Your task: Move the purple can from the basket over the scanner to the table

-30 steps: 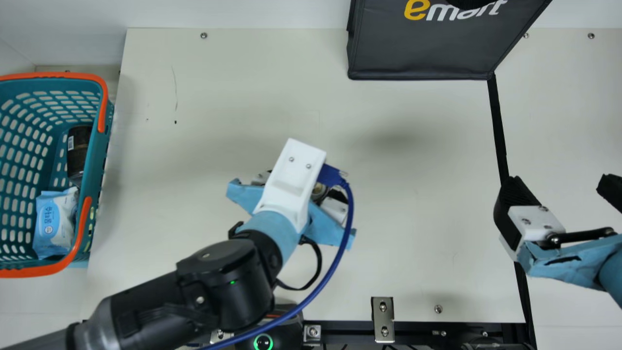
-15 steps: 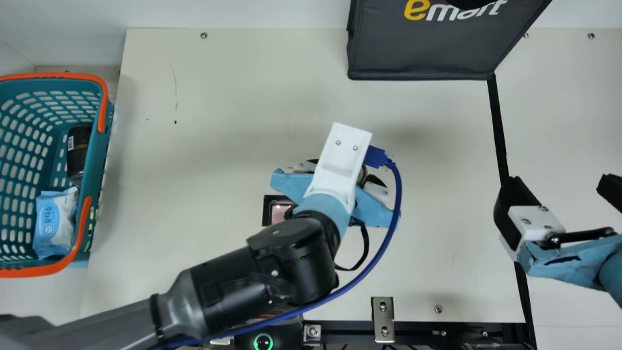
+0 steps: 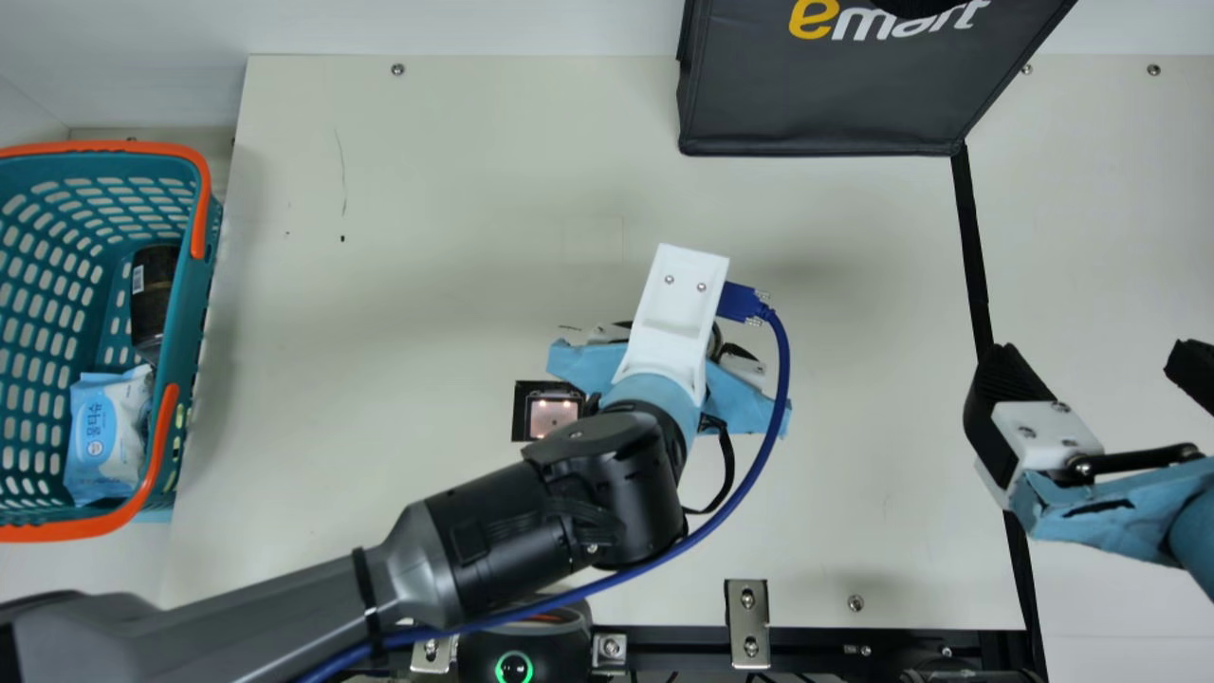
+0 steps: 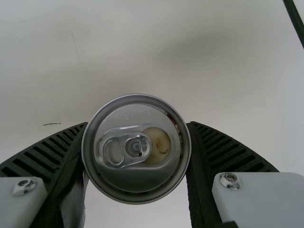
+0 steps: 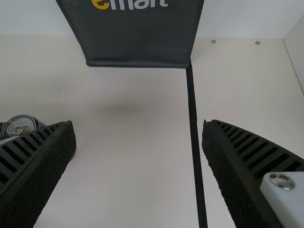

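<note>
Purple can (image 4: pixel 137 183) out of basket (image 3: pixel 188 318), clasped in left end effector (image 4: pixel 137 126). Pass over scanner (image 3: pixel 553 415) likely done; release onto table (image 3: pixel 379 285) remains. Right end effector (image 5: pixel 137 124) wide.

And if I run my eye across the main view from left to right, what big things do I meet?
Teal basket with orange handles → small scanner in the table → left arm's tool → black bag at the back → right arm's tool.
</note>
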